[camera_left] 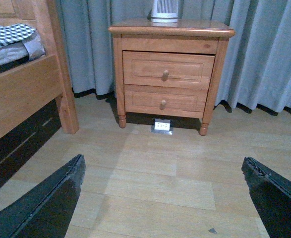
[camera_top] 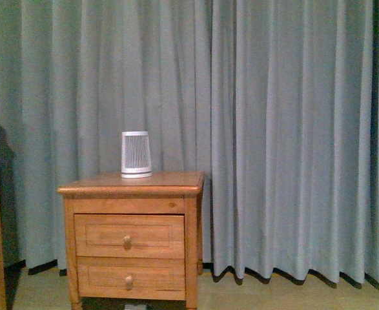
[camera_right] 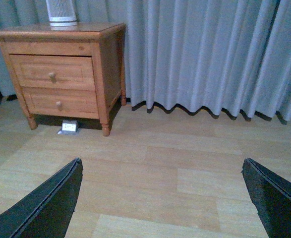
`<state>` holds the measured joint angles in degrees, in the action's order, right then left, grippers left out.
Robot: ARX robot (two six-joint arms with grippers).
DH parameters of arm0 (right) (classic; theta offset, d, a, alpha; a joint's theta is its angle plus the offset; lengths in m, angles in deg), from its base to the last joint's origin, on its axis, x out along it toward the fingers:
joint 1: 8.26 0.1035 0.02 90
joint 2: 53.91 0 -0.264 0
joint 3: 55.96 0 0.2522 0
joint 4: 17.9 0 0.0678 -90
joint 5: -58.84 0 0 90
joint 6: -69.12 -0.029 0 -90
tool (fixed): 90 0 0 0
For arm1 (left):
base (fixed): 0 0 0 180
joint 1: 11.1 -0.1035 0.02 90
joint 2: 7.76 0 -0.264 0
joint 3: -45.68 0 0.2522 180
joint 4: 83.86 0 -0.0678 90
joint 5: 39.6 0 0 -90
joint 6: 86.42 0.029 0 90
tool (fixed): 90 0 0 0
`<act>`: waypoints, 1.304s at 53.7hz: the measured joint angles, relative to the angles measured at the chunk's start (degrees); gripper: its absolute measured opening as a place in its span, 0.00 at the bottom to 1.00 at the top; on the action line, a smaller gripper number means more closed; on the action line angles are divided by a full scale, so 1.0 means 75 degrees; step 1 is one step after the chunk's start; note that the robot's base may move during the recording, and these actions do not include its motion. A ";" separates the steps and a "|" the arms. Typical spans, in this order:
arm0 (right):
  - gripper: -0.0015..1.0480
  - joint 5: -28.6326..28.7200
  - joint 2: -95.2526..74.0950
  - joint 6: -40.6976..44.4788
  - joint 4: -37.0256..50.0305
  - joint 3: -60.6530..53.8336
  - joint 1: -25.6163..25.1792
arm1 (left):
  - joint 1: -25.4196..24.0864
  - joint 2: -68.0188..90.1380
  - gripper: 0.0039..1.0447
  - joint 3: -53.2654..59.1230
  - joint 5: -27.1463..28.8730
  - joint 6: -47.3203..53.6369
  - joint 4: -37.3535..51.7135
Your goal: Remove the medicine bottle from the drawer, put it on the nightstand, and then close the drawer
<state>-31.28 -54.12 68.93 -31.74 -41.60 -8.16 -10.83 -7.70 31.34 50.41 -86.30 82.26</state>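
The honey-brown nightstand stands at the left of the front view, against the curtain. Its upper drawer is shut, round knob facing me. The nightstand and the drawer appear far ahead in the left wrist view, and the nightstand with its drawer in the right wrist view. The medicine bottle is out of view. My left gripper hangs open over bare floor. My right gripper is open too, well back from the cabinet. Neither arm shows in the front view.
A white slatted tapered device stands on the nightstand top. A shallower lower drawer is shut. A wooden bed frame with checked bedding stands left of the cabinet. A small white box lies on the floor under it. Grey curtain hangs behind.
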 joint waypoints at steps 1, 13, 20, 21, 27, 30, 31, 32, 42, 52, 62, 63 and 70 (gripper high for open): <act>0.93 -0.0003 0.0000 0.0000 0.0000 0.0000 0.0000 | 0.0000 0.0000 0.94 0.0000 0.0000 0.0000 0.0000; 0.93 0.0000 0.0000 0.0000 0.0000 0.0000 0.0000 | 0.0000 0.0000 0.94 0.0000 0.0000 0.0000 0.0000; 0.93 0.0000 0.0000 0.0000 0.0000 0.0000 0.0000 | 0.0000 0.0000 0.94 0.0000 0.0000 0.0000 0.0000; 0.93 0.0000 0.0000 0.0000 0.0000 0.0000 0.0000 | 0.0000 0.0000 0.94 0.0000 0.0000 0.0000 0.0000; 0.93 0.0000 0.0000 0.0000 0.0000 0.0000 0.0000 | 0.0000 0.0000 0.94 0.0000 0.0000 0.0000 0.0000; 0.93 0.0000 0.0000 0.0000 0.0000 0.0000 0.0000 | 0.0000 0.0000 0.94 0.0000 0.0000 -0.0003 0.0000; 0.93 0.0000 0.0000 0.0000 0.0000 0.0000 0.0000 | 0.0000 0.0000 0.94 0.0000 0.0000 0.0000 0.0000; 0.93 0.0000 0.0000 0.0000 0.0000 0.0000 0.0000 | 0.0000 0.0000 0.94 0.0000 0.0000 0.0000 0.0000; 0.93 -0.0003 0.0000 0.0000 0.0000 0.0000 0.0000 | 0.0000 0.0000 0.94 0.0000 0.0000 0.0000 0.0000; 0.93 -0.0003 0.0000 0.0000 0.0000 0.0000 0.0000 | 0.0000 0.0000 0.94 0.0000 0.0000 -0.0003 0.0000; 0.93 -0.0003 0.0000 0.0000 0.0000 0.0000 0.0000 | 0.0000 0.0000 0.94 0.0000 0.0003 -0.0003 0.0000; 0.93 0.0000 0.0000 0.0000 0.0000 0.0000 0.0000 | 0.0000 0.0000 0.94 0.0000 0.0000 0.0000 0.0000; 0.93 0.0000 0.0000 0.0000 0.0000 0.0000 0.0000 | 0.0000 0.0000 0.94 0.0000 0.0003 0.0000 0.0000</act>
<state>-31.28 -54.12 68.93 -31.74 -41.60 -8.16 -10.83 -7.70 31.34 50.43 -86.30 82.26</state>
